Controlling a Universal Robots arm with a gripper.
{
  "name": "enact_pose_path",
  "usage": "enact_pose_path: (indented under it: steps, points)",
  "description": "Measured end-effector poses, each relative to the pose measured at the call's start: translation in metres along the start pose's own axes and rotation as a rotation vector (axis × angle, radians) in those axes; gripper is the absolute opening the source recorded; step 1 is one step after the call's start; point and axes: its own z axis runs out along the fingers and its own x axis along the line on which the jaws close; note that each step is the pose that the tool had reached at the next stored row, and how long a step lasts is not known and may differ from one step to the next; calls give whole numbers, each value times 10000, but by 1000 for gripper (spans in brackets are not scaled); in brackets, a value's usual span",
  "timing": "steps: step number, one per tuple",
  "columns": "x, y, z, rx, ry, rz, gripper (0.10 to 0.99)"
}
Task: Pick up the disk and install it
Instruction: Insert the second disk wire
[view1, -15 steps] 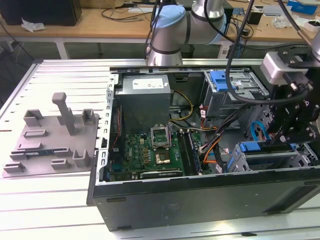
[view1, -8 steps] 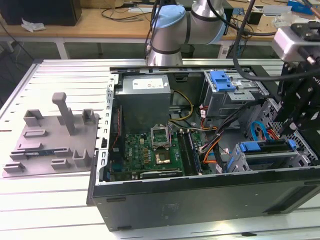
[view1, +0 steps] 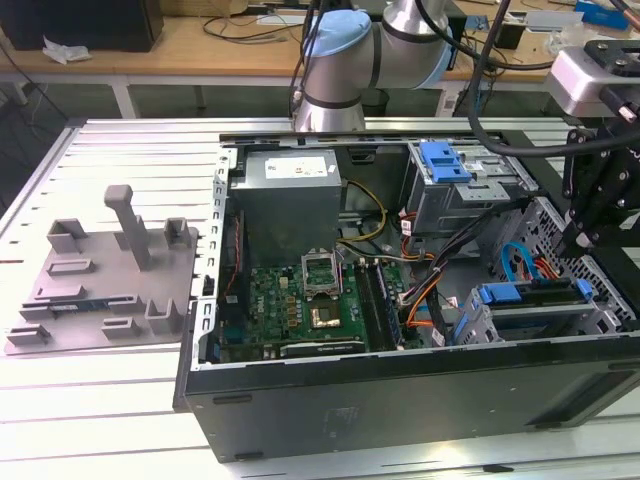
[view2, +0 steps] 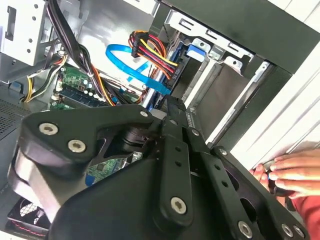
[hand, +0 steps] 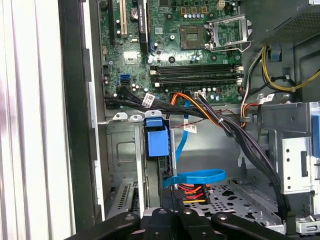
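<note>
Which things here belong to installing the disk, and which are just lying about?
Job in hand: disk in its blue bracket, at the drive cage; gripper close by it.
Lying about: grey plastic stand, power supply box, motherboard, a person's hand away from the case.

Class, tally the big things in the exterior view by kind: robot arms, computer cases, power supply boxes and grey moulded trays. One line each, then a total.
Robot arm: 1
Computer case: 1
Power supply box: 1
Grey moulded tray: 1
Total: 4
</note>
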Motion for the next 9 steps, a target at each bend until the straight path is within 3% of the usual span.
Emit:
enact_pose_path:
  steps: [9]
  points:
    - [0,0,0,1,9,0,106]
